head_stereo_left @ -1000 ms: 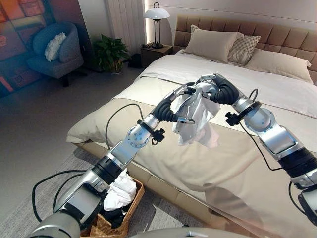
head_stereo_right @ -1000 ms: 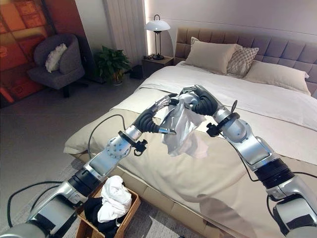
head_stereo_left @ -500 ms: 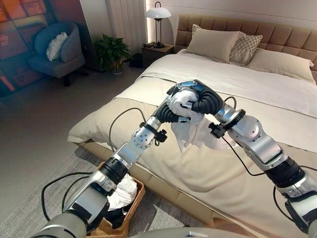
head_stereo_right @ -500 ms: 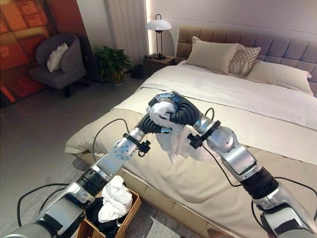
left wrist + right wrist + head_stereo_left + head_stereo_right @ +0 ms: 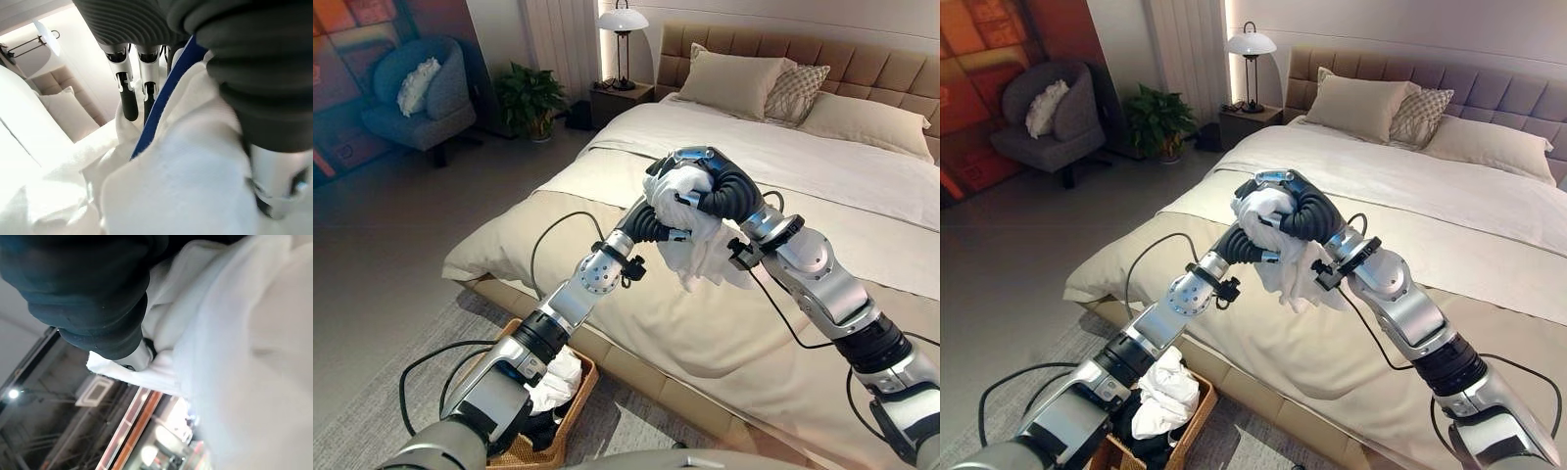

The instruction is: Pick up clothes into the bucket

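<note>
Two hands meet above the bed: left hand and right hand bunch a white garment between them. Wicker basket with clothes sits at 7 o'clock.
Left wrist view: fingers stand straight beside the cloth.
Right wrist view: fingers hidden; grip undeterminable.

Bed and floor

The bed carries a beige cover with a white sheet above it and pillows at the headboard. A woven basket of clothes stands on the floor beside it.
</note>
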Controlling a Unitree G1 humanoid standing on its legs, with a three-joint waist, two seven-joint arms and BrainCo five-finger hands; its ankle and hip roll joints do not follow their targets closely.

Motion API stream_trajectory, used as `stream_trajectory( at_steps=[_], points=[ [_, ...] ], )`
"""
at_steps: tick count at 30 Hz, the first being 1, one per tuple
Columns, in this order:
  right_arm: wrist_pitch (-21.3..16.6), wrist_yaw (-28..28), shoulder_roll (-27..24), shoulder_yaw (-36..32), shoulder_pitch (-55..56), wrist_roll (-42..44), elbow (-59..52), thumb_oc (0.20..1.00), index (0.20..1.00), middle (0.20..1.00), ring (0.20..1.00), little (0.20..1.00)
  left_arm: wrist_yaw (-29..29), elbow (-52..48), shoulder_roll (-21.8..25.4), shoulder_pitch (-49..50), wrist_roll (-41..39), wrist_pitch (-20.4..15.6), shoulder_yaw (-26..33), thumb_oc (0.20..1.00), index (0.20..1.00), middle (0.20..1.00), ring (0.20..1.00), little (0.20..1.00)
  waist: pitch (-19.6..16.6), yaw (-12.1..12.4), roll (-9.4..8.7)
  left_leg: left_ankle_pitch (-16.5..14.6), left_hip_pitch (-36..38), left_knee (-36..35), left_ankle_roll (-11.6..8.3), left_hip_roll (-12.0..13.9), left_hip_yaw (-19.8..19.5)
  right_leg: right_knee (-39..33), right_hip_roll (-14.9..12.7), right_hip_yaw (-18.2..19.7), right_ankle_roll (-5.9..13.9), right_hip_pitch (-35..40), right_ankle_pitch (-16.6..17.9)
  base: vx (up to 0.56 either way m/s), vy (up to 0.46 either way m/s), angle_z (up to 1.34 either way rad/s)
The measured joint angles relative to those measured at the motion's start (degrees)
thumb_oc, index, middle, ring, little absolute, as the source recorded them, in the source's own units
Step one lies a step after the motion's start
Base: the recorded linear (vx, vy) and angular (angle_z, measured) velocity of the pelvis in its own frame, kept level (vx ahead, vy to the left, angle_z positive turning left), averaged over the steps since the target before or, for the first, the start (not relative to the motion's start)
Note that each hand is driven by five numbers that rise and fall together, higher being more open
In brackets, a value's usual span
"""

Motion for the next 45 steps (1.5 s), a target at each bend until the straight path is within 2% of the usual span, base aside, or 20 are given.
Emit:
stream_trajectory(
  at_steps=[6, 7, 9, 12, 13, 14, 15, 16, 26, 34, 39, 42, 43, 45],
  points=[
    [-1.64, -0.74, 1.27, -1.06, -0.01, -0.17, -0.05, 0.200, 0.200, 0.200, 0.200, 0.200, -1.99, -3.87, 0.48, 0.93, -7.87, -0.04, -0.01, 0.200, 0.200, 0.200, 0.200, 0.200, 0.30, 0.05, -0.12, 0.00, 0.00, -0.18, 0.00, 0.07, -0.04, -0.02, 0.02, -0.26, 0.01, 0.00, -0.02, 0.00, 0.000, 0.00],
    [-2.31, -1.00, 1.39, -1.06, -0.01, -0.51, -0.07, 0.222, 0.222, 0.222, 0.222, 0.222, -2.36, -4.61, 0.47, 1.47, -10.13, -0.13, 0.01, 0.200, 0.200, 0.200, 0.200, 0.200, 0.40, 0.03, -0.20, 0.00, 0.01, -0.20, 0.00, 0.08, -0.06, -0.02, 0.02, -0.28, 0.02, 0.00, -0.03, 0.00, 0.000, 0.00],
    [-2.41, -1.23, 1.56, -1.07, -0.01, -0.90, -0.07, 0.357, 0.357, 0.357, 0.357, 0.357, -3.12, -5.12, 0.55, 1.96, -12.42, -0.14, 0.01, 0.200, 0.200, 0.200, 0.200, 0.200, 0.74, 0.05, -0.48, 0.00, 0.01, -0.19, 0.00, 0.10, -0.09, -0.02, 0.03, -0.33, 0.06, 0.03, -0.07, 0.00, 0.000, 0.00],
    [-2.59, -1.37, 2.03, -1.06, 0.00, -1.70, -0.02, 0.357, 0.357, 0.357, 0.357, 0.357, -3.21, -5.62, 0.20, 2.94, -14.91, -0.22, 0.02, 0.200, 0.200, 0.200, 0.200, 0.200, 1.19, 0.04, -0.84, 0.00, 0.01, -0.19, 0.01, 0.11, -0.10, -0.02, 0.03, -0.33, 0.06, 0.02, -0.06, 0.00, 0.000, 0.00],
    [-2.59, -1.38, 2.11, -1.07, 0.00, -2.06, -0.02, 0.429, 0.429, 0.429, 0.429, 0.429, -3.24, -5.86, 0.12, 3.33, -16.25, -0.21, 0.03, 0.200, 0.200, 0.200, 0.200, 0.200, 1.26, 0.06, -0.88, 0.00, 0.01, -0.19, 0.01, 0.10, -0.10, -0.02, 0.02, -0.34, 0.06, 0.02, -0.06, 0.00, 0.000, 0.00],
    [-2.59, -1.40, 2.08, -1.07, 0.00, -2.12, -0.03, 0.429, 0.429, 0.429, 0.429, 0.429, -3.40, -6.28, 0.28, 3.55, -17.00, -0.05, 0.13, 0.200, 0.200, 0.200, 0.200, 0.200, 1.26, 0.14, -0.87, 0.00, 0.01, -0.19, 0.01, 0.08, -0.12, -0.02, -0.01, -0.35, 0.06, 0.08, -0.07, 0.00, 0.000, 0.00],
    [-3.02, -1.44, 2.11, -1.21, -0.01, -2.13, -0.05, 0.636, 0.636, 0.636, 0.636, 0.636, -4.13, -8.26, 1.28, 4.25, -18.60, 0.30, 0.44, 0.200, 0.200, 0.200, 0.200, 0.200, 1.29, -0.03, -0.88, 0.00, 0.01, -0.19, 0.01, 0.09, -0.12, -0.02, 0.02, -0.35, 0.05, 0.04, -0.07, 0.00, 0.000, 0.00],
    [-3.48, -1.46, 2.16, -1.76, 0.12, -2.15, -0.15, 1.000, 1.000, 1.000, 1.000, 1.000, -4.37, -10.25, 2.66, 5.10, -20.32, 0.59, 0.69, 0.200, 0.200, 0.200, 0.200, 0.200, 1.31, 0.02, -0.85, 0.00, 0.01, -0.20, 0.01, 0.10, -0.13, -0.02, 0.02, -0.39, 0.05, 0.10, -0.07, 0.00, 0.000, 0.00],
    [-4.01, -2.45, 4.41, -4.42, 2.09, -2.19, -0.16, 1.000, 1.000, 1.000, 1.000, 1.000, -4.78, -10.85, 2.08, 11.55, -27.19, 0.77, 7.05, 0.200, 0.200, 0.200, 0.200, 0.200, 1.43, 0.22, -1.04, -0.01, 0.03, -0.24, 0.02, 0.05, -0.26, -0.03, -0.03, -0.53, 0.06, 0.13, -0.08, 0.00, 0.000, 0.00],
    [-4.02, -2.41, 7.22, -9.34, 16.00, -2.16, 3.05, 1.000, 1.000, 1.000, 1.000, 1.000, -2.81, -10.72, 3.42, 17.46, -31.33, 0.67, 19.98, 0.200, 0.200, 0.200, 0.200, 0.200, 1.86, 0.28, -1.39, -0.02, 0.04, -0.55, 0.02, 0.10, -0.22, -0.04, 0.02, -0.51, -0.08, -0.07, -0.31, 0.01, 0.002, 0.00],
    [-2.96, -3.62, 12.09, -14.76, 24.31, -3.28, 15.68, 1.000, 1.000, 1.000, 1.000, 1.000, -0.69, -9.94, 5.29, 21.62, -30.77, -0.30, 28.94, 0.200, 0.200, 0.200, 0.200, 0.200, 3.18, 0.51, -1.87, -0.17, -0.15, -0.48, -0.04, 0.05, -0.11, -0.03, -0.04, -0.40, -0.05, -0.58, -0.43, -0.02, 0.027, -0.01],
    [-2.57, -4.05, 14.00, -15.96, 27.93, -3.46, 22.74, 1.000, 1.000, 1.000, 1.000, 1.000, 0.86, -8.53, 6.58, 23.31, -30.71, -1.46, 32.01, 0.200, 0.200, 0.200, 0.200, 0.200, 4.27, 0.91, -1.91, -0.17, -1.10, -0.20, -0.07, -0.08, -0.06, 0.01, -0.11, -0.26, -0.04, -1.45, -0.41, -0.10, 0.046, -0.02],
    [-3.68, -4.46, 17.17, -17.82, 28.65, -3.86, 30.94, 1.000, 1.000, 1.000, 1.000, 1.000, 0.98, -6.50, 7.99, 24.31, -30.07, -2.35, 33.39, 0.200, 0.200, 0.200, 0.200, 0.200, 4.75, 1.37, -2.23, -0.57, -2.42, 1.10, -0.26, -0.17, -0.02, 0.52, -0.16, 0.17, -0.10, -2.62, -0.45, -0.07, 0.006, -0.11],
    [-1.60, -6.12, 18.26, -17.82, 31.34, -4.61, 38.95, 1.000, 1.000, 1.000, 1.000, 1.000, 2.18, -3.60, 9.07, 25.62, -29.80, -2.43, 36.26, 0.200, 0.200, 0.200, 0.200, 0.200, 6.58, 1.88, -2.41, -0.80, -5.04, 2.77, -0.38, -0.38, 0.15, 1.53, -0.03, 0.18, -0.27, -4.91, -0.26, -0.18, 0.013, -0.06]
  ],
)
